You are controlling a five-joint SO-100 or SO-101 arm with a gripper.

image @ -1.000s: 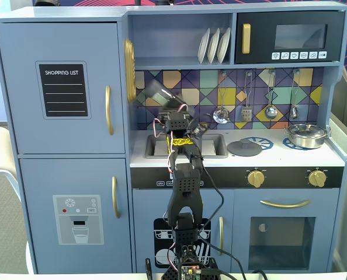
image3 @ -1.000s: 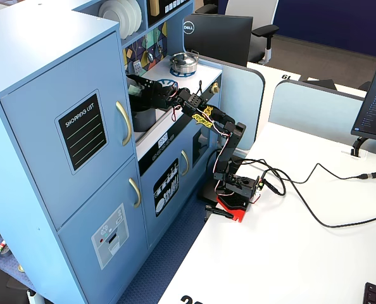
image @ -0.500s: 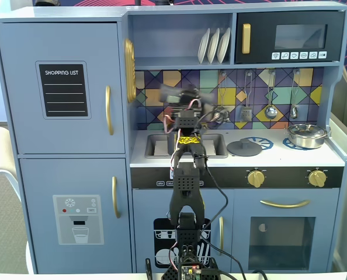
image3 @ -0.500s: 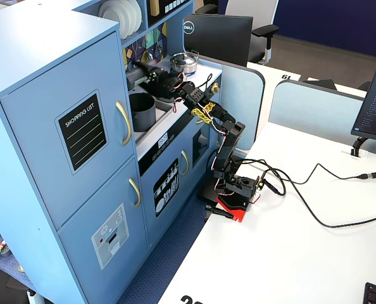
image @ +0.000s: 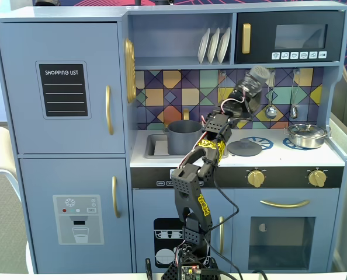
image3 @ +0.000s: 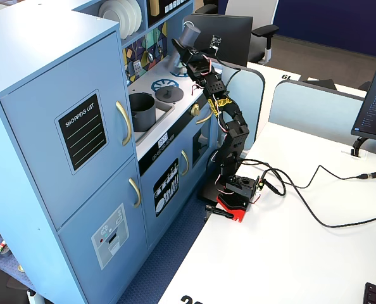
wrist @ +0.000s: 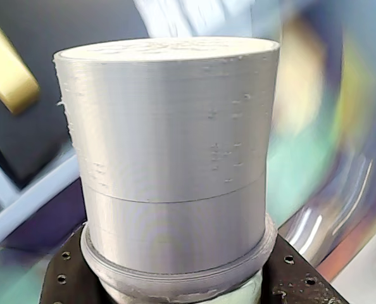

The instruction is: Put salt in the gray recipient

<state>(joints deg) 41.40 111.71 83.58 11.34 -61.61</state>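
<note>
My gripper is shut on the salt, a slim gray shaker, and holds it tilted high in the air above the stove top, in front of the tiled back wall. In the wrist view the salt's gray cap fills the frame, and the black fingers clamp it at the bottom, with a bit of pale green label between them. The gray recipient, a matte gray pot, stands in the sink to the left of and below the gripper. The other fixed view shows the salt above and to the right of the recipient.
A flat gray round lid lies on the stove below the gripper. A shiny silver lidded pan sits at the right of the stove. Ladles hang on the back wall, and white plates stand on the shelf above.
</note>
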